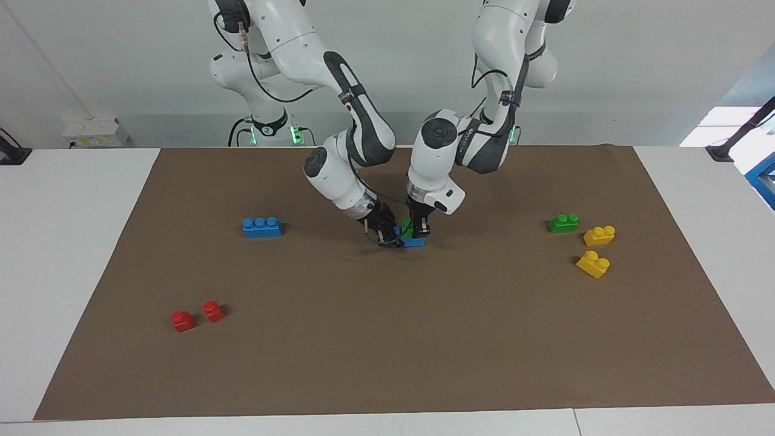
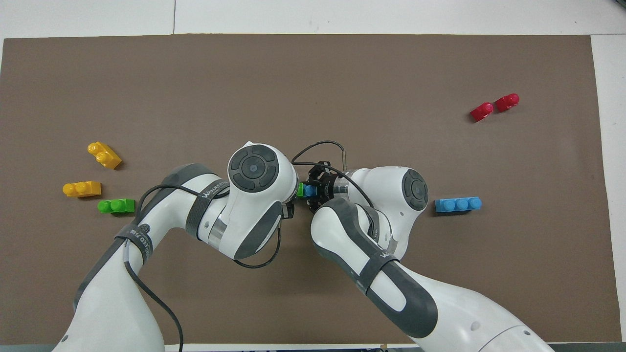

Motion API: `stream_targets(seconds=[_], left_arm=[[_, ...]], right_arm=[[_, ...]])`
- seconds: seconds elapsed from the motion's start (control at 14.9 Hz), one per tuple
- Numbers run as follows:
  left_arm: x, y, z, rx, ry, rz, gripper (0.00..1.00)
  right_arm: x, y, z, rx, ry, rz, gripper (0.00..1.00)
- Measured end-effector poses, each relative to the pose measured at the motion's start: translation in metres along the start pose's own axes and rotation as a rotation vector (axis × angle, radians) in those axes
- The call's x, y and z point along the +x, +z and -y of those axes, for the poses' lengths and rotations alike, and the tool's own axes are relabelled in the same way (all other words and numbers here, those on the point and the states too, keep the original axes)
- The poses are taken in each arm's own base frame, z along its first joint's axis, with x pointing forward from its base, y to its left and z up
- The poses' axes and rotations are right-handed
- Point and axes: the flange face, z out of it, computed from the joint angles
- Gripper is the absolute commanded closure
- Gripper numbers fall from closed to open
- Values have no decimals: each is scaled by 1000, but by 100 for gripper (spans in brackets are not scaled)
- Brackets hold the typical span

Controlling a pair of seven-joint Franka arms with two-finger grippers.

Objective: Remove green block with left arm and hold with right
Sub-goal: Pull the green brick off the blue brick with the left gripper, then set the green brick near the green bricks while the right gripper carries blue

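A small green block sits on a blue brick in the middle of the brown mat; a sliver of each shows in the overhead view, the green block and the blue brick. My left gripper comes straight down and is closing on the green block. My right gripper comes in slanted from the right arm's end and is shut on the blue brick's end; it also shows in the overhead view. In the overhead view the left gripper is hidden under its own wrist.
A second green block and two yellow bricks lie toward the left arm's end. A loose blue three-stud brick and two red bricks lie toward the right arm's end.
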Motion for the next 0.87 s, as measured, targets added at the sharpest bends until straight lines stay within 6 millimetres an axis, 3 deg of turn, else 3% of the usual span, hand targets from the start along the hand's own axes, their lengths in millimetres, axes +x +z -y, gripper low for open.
stream_targets(seconds=[0.27,0.47,0.74,0.87], left_arm=[[2,-20,0,-16,-2,9,100],[15,-51,-3,-16,-6,0,100],[69,-102,-15,5,76,-24,100],[105,-112,-30,16,152,-30,100]], right_arm=[[0,0,0,0,-1,-1,100],[0,0,0,0,-1,-1,100],[0,0,0,0,-1,-1,100],[0,0,0,0,-1,-1,100]])
